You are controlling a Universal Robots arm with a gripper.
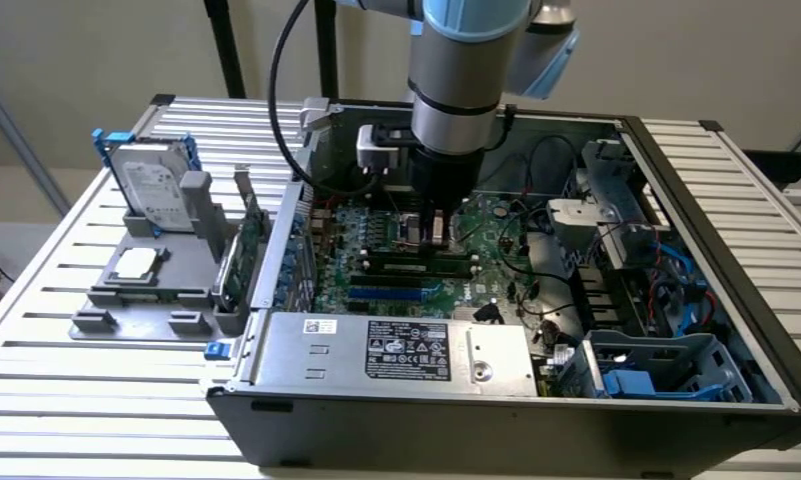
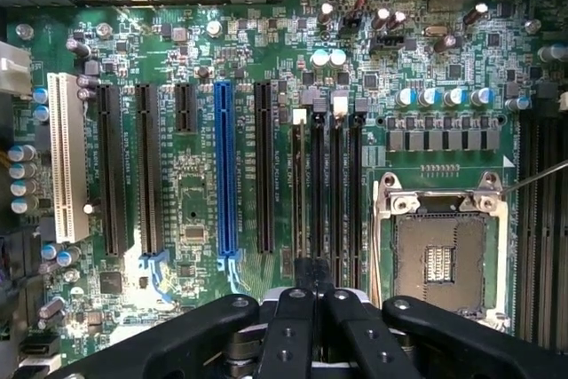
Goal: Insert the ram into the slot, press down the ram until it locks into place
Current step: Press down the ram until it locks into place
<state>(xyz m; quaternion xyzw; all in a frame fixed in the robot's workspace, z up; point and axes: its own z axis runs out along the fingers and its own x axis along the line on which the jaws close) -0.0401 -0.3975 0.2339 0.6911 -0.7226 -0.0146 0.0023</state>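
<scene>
Found the tool point(image 2: 311, 295) low inside the open computer case point(image 1: 720, 300), fingers point(image 2: 288, 335) drawn close together; nothing sat pinched between them. Saw it poised directly over the middle of the bank of long black memory sockets, the slot point(image 2: 317, 201) among four alike running side by side. Made out, in the exterior view, the ram point(image 1: 414, 263) as a thin green stick lying lengthwise along those sockets, just beside the tool point(image 1: 434, 232); could not tell which socket it sat in, nor whether the latches had closed. Noted the blue socket point(image 2: 224, 166) beside the bank, then the bare processor socket point(image 2: 439, 255) on its other side. Spotted a hard drive point(image 1: 153, 185) upright on the tabletop point(image 1: 53, 300), well apart, toward the exterior view's left.
</scene>
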